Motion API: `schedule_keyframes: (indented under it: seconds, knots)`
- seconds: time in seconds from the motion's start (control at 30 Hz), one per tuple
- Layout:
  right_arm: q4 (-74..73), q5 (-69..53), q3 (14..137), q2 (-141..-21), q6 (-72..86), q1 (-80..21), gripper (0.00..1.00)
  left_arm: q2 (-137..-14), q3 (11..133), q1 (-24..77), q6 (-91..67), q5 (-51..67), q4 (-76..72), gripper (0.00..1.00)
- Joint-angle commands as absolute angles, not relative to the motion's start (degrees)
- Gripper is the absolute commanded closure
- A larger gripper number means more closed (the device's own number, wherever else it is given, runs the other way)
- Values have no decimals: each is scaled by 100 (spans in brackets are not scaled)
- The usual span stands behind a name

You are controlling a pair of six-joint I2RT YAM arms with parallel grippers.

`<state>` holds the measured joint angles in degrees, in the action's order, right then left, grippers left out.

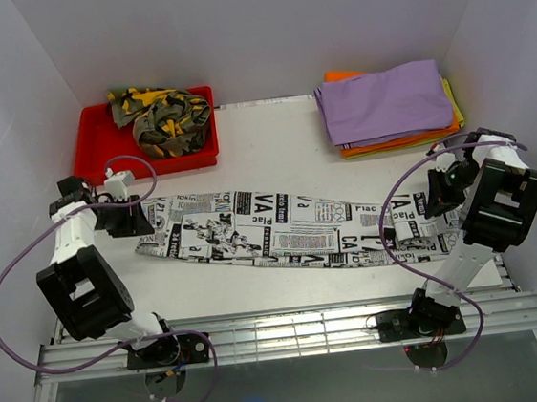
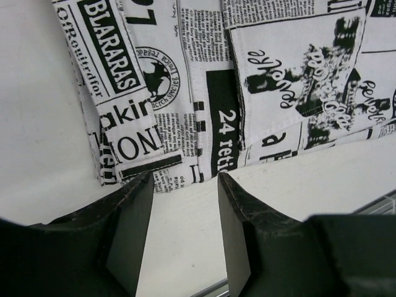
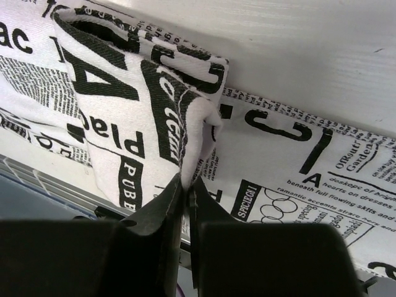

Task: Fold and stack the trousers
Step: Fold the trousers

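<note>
Two grippers, two different stories here. The right gripper (image 3: 185,182) was clamped tight on a bunched-up fold of the trousers (image 3: 136,105). Its jaws were pressed together with only cloth between them. The pinched bit stood up in a loop right ahead of its fingers. Past that loop the rest of that end lay flat on the table (image 1: 271,133), running off to one side of the gripper.

The left gripper (image 2: 185,179) was partly open, gripping nothing. Its fingertips (image 2: 133,216) hung right at the edge of the other end of the trousers, with the hem lying just ahead of the gap. I honestly couldn't tell if the tips touched the cloth or the table.

Between the two grippers the trousers were laid out in one long strip, black-and-white newspaper print, a bit rumpled along the way.

Further out, beyond the left gripper on its far side, was a red tray (image 1: 97,144) with a camo garment (image 1: 164,116) heaped in it. The tray sat near that end of the trousers but not touching it. Beyond the right gripper, also on the far side, sat a stack of folded clothes (image 1: 388,102), purple on top with orange and yellow edges peeking out underneath, apart from the trousers.
</note>
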<state>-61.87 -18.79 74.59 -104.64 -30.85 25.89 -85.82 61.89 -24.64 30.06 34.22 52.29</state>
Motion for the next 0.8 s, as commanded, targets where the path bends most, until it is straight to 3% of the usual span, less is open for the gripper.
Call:
schedule_keyframes:
  seconds: [0.0, 0.23, 0.33, 0.5, 0.53, 0.6, 0.77]
  knots:
    - [-6381, -2056, 7664, -10547, -3085, 2593, 90, -8814, 6407, -2487, 2550, 3306, 5063, 43]
    - [-6416, -1952, 7699, -10591, -3085, 2593, 79, -9447, 6197, -2479, 2242, 2532, 4562, 42]
    - [-6442, -1829, 7690, -10573, -3146, 2593, 85, -9746, 6170, -2479, 2066, 2286, 4430, 51]
    - [-6486, -1644, 7725, -10468, -3243, 2619, 82, -10449, 6047, -2479, 1978, 1908, 4360, 84]
    - [-6530, -1626, 7769, -10468, -3287, 2628, 82, -10502, 6021, -2479, 1986, 1864, 4351, 87]
    - [-6565, -1600, 7813, -10459, -3305, 2654, 90, -10608, 5977, -2487, 1951, 1828, 4324, 97]
    - [-6697, -1468, 8041, -10441, -3427, 2751, 88, -10696, 5976, -2627, 1776, 1504, 4263, 100]
